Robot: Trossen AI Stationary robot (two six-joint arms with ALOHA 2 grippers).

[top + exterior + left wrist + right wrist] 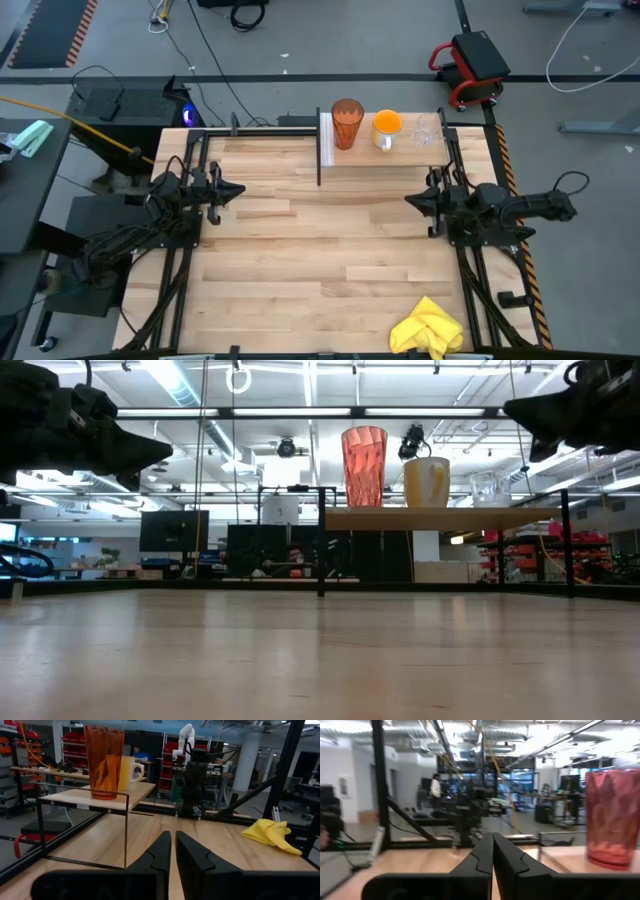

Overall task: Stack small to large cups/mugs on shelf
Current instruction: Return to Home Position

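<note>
Three cups stand upright in a row on the raised light-wood shelf point(385, 150) at the table's far edge: the tall dark-orange tumbler point(346, 124) leftmost, the white mug point(386, 128) in the middle, the small clear glass point(427, 132) rightmost. The low view shows the tumbler point(364, 466), the white mug point(426, 482) and the glass point(489, 488) on the board. My left gripper point(238, 190) hovers shut at the table's left side, away from the shelf. My right gripper point(410, 201) hovers shut at the right side, just near of the shelf. Neither holds anything.
A crumpled yellow cloth point(428, 328) lies at the table's near right corner. The shelf stands on thin black legs point(125, 832) with open room beneath it. Bare wood planks point(320, 260) lie between the two arms.
</note>
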